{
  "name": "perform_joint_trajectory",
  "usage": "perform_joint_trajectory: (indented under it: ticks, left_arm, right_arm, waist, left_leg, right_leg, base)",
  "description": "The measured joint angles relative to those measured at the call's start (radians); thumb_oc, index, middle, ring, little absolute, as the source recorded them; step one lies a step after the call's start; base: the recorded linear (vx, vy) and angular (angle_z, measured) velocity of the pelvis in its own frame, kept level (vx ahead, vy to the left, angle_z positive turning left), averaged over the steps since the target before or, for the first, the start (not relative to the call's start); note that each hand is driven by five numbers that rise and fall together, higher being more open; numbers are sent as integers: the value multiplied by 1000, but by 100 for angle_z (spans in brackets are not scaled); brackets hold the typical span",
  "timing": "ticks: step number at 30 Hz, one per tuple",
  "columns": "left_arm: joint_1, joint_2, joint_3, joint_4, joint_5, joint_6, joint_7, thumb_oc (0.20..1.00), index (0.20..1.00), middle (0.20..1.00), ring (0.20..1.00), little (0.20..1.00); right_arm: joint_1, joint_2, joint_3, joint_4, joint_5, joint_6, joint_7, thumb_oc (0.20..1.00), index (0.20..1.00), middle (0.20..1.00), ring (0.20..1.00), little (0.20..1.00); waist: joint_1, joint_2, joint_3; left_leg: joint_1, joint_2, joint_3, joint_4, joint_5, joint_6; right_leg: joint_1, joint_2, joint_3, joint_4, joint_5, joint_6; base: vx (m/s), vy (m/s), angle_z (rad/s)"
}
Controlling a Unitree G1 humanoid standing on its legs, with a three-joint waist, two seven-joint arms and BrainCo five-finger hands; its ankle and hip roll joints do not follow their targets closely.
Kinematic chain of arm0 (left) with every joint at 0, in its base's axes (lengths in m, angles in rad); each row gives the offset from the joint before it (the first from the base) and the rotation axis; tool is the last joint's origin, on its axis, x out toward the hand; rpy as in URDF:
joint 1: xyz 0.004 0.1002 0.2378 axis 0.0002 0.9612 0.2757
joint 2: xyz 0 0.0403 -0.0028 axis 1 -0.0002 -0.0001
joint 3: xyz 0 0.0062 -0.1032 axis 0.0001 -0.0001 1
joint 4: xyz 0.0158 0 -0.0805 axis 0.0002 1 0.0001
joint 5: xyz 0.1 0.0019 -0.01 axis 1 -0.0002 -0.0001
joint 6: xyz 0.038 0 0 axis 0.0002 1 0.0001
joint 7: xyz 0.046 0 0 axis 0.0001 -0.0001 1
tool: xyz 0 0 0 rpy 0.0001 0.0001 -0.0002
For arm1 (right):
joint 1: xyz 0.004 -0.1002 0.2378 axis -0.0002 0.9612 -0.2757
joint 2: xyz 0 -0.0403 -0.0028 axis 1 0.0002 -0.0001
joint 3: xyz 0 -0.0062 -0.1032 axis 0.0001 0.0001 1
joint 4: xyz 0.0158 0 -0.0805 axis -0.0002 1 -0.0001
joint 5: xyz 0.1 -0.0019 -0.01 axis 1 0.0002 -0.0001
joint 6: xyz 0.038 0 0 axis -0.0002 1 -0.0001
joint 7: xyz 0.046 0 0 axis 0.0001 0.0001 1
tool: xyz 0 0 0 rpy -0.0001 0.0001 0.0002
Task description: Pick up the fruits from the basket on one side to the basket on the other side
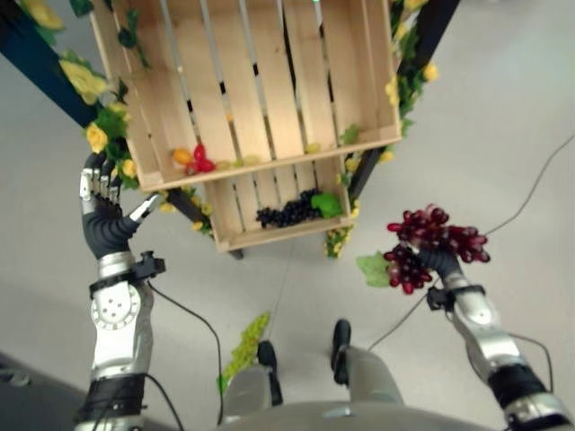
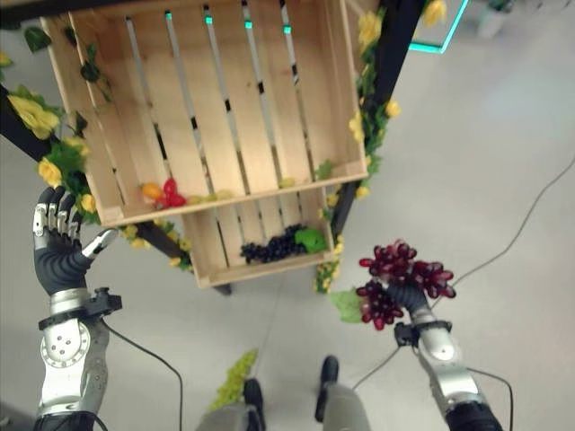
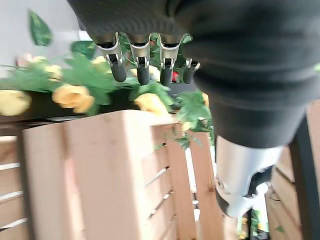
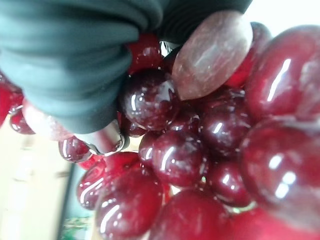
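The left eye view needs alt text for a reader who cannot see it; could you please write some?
The right hand holds red grapes above the floor, beside two stacked wooden crates. The left hand is open by the upper crate.

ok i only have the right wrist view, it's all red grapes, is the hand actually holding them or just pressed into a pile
Observer: Holding. The right hand has the red grapes lifted in the air over the floor, apart from the crates.
Operator: what's in the crates
Observer: The lower crate holds dark grapes; the upper crate has small red and orange fruit in its corner.
Operator: left hand busy
Observer: No, the left hand is open beside the upper crate, holding nothing.
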Motion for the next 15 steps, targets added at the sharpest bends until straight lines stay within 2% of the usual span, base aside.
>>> perform_joint_trajectory:
  ticks: [3, 7, 9, 15]
  left_arm:
    - [-10, 3, -54, -8, -2, -5, 2, 1000, 1000, 1000, 1000, 1000]
    - [-32, 5, -59, -23, -1, -8, 9, 1000, 1000, 1000, 1000, 1000]
    - [-36, 5, -62, -25, 0, -9, 13, 1000, 1000, 1000, 1000, 1000]
    - [-53, 5, -89, -25, -4, -10, 17, 1000, 1000, 1000, 1000, 1000]
  right_arm:
    - [-85, -1, 34, 64, -1, 0, -43, 200, 200, 200, 200, 200]
    - [-176, -2, 47, 105, -1, 0, -84, 200, 200, 200, 200, 200]
    - [-195, -4, 75, 114, -2, 0, -101, 200, 200, 200, 200, 200]
    - [-297, -1, 112, 159, -15, 1, -137, 200, 200, 200, 200, 200]
  waist:
    - [4, 17, 27]
    - [6, 52, 87]
    - [25, 56, 90]
    - [38, 57, 91]
  left_leg:
    - [-70, 2, -25, 27, 5, -5]
    - [-115, 0, -43, 43, 12, -10]
    - [-123, -2, -44, 45, 11, -11]
    - [-149, -5, -56, 50, 13, -14]
  right_leg:
    - [-65, -7, -15, 45, -13, -13]
    - [-110, -16, -20, 78, -21, -26]
    - [-125, -21, -20, 99, -35, -29]
    - [-156, -30, -23, 130, -54, -32]
  base:
    - [-89, -58, 26]
    - [-29, -54, 13]
    - [-10, -61, 7]
    - [14, -32, 8]
